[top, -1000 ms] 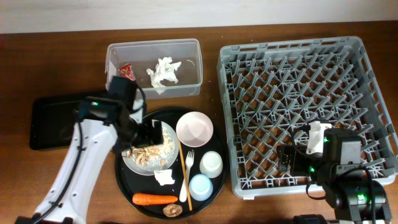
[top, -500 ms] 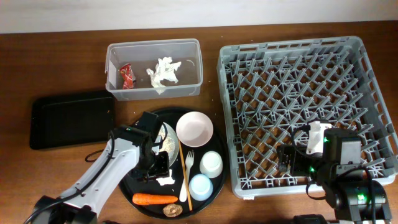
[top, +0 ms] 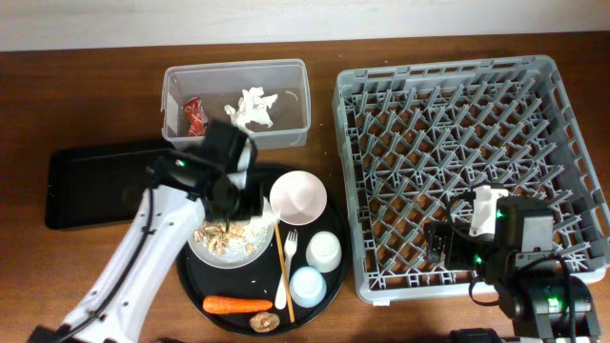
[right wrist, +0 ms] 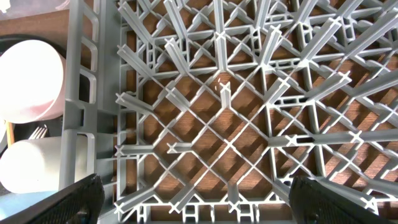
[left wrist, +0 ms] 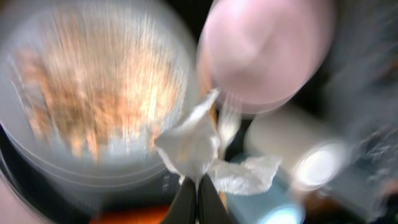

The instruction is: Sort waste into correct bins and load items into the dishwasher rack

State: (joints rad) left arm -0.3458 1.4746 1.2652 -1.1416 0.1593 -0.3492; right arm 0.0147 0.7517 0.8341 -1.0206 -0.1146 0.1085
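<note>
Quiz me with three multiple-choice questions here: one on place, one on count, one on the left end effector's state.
1. Where is the carrot? A in the clear tub; B on the round black tray; C in the rack.
2. How many cups stand on that tray? A one; B two; C four.
3. The left end effector is: A open; B shut on the fork; C shut on a tissue.
Answers: B, at its near edge; B, white cup and pale blue cup; C, tissue pinched in it.
</note>
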